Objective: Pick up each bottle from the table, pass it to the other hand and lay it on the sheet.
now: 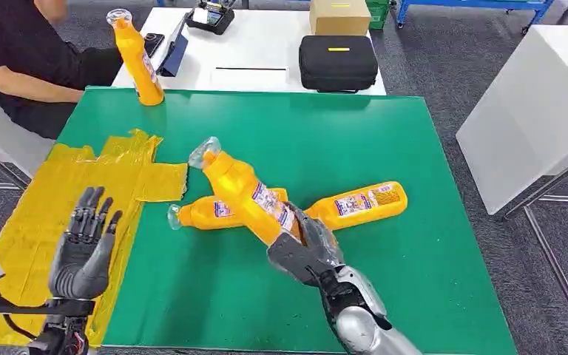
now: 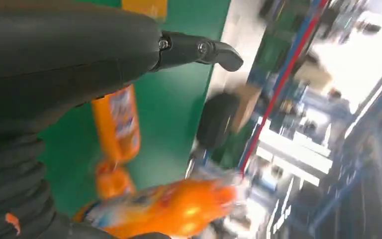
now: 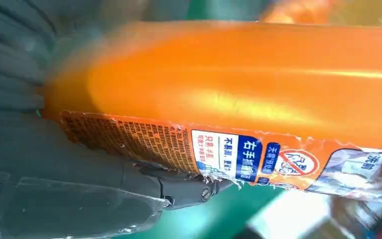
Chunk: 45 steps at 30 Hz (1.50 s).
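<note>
The right robot hand (image 1: 307, 251) near the counter's (image 1: 384, 133) front edge grips an orange bottle (image 1: 248, 194) by its base, the bottle tilted with its clear cap toward the yellow sheet (image 1: 59, 192). The left robot hand (image 1: 83, 248) is spread, palm sideways, holding nothing, over the sheet at the counter's left edge, apart from the held bottle. Two more bottles lie flat mid-counter behind it (image 1: 207, 212) (image 1: 362, 202). A fourth bottle (image 1: 137, 61) stands at the far-left corner.
</note>
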Available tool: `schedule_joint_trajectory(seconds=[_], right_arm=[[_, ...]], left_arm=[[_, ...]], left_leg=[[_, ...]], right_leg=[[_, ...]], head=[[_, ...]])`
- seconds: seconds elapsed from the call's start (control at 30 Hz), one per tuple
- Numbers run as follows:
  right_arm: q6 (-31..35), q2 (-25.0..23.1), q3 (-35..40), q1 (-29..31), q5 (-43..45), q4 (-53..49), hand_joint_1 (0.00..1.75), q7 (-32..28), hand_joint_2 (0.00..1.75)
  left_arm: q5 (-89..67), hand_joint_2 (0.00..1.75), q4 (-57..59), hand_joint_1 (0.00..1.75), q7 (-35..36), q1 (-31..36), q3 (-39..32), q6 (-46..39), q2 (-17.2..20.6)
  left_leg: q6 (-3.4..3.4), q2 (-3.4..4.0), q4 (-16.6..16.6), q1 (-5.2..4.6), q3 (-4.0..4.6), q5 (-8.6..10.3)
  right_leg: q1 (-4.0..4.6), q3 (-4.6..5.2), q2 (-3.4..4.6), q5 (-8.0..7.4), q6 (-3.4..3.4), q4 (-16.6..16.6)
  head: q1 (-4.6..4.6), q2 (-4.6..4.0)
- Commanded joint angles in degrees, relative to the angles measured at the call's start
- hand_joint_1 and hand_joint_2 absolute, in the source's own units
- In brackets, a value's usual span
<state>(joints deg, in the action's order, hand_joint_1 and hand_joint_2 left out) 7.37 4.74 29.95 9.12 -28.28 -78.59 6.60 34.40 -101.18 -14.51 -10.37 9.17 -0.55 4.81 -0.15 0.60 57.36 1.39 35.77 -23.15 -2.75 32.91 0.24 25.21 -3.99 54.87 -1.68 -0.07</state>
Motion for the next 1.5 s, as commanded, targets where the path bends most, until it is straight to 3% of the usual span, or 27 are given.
schedule_joint_trajectory(seconds=[0.03, 0.33, 0.9, 1.03, 1.37, 1.5], right_arm=[[0.89, 1.78, 0.91, 0.96, 0.5, -5.28, 1.75, 0.5, 1.75], [-0.45, -2.01, 5.86, 7.61, 2.57, 0.48, 1.75, 2.73, 1.75], [1.22, -3.83, 13.23, 7.81, -1.82, -0.35, 1.75, 2.85, 1.75], [2.75, -2.13, 19.8, 10.77, -4.8, 0.6, 1.75, 2.98, 1.75], [3.22, -1.79, 19.92, 10.95, -4.73, 1.28, 1.75, 2.53, 1.75], [4.1, -1.16, 23.06, 11.17, -9.2, 1.41, 1.75, 1.9, 1.75]], left_arm=[[3.4, 1.75, 2.3, 0.0, 0.31, 1.85, 9.18, 0.82, 0.74], [2.85, 1.75, 1.87, 0.0, 0.12, 3.75, 12.22, -0.23, 0.75], [4.11, 1.75, 2.09, 0.0, 0.33, 4.77, 11.03, -1.97, -1.01], [5.26, 1.75, 1.84, 0.0, 0.47, 5.98, 10.45, -2.77, -1.24], [5.36, 1.75, 1.84, 0.0, 0.5, 6.23, 10.15, -2.86, -1.24], [6.17, 1.75, 1.71, 0.0, 0.32, 5.95, 8.93, -3.42, -1.42]], left_leg=[[0.05, -0.08, 0.0, -0.02, -0.1, -0.02], [0.06, 0.12, 0.04, -0.01, -0.18, -0.07], [0.05, -0.06, -0.01, 0.01, -0.08, 0.01], [0.07, -0.03, 0.01, 0.02, -0.15, -0.03], [0.08, -0.08, -0.02, 0.02, -0.14, 0.0], [0.06, -0.09, -0.03, 0.02, -0.09, 0.02]], right_leg=[[0.02, -0.11, -0.09, 0.04, 0.24, 0.02], [0.05, -0.15, 0.12, 0.03, 0.36, 0.1], [0.06, -0.13, -0.03, 0.01, 0.22, 0.03], [0.08, -0.18, -0.01, 0.04, 0.32, 0.05], [0.07, -0.21, -0.06, 0.03, 0.26, 0.0], [0.07, -0.15, -0.07, 0.01, 0.22, 0.0]], head=[[0.0, 0.0], [0.0, 0.0], [0.0, 0.0], [0.0, 0.0], [0.0, 0.0], [0.0, 0.0]])
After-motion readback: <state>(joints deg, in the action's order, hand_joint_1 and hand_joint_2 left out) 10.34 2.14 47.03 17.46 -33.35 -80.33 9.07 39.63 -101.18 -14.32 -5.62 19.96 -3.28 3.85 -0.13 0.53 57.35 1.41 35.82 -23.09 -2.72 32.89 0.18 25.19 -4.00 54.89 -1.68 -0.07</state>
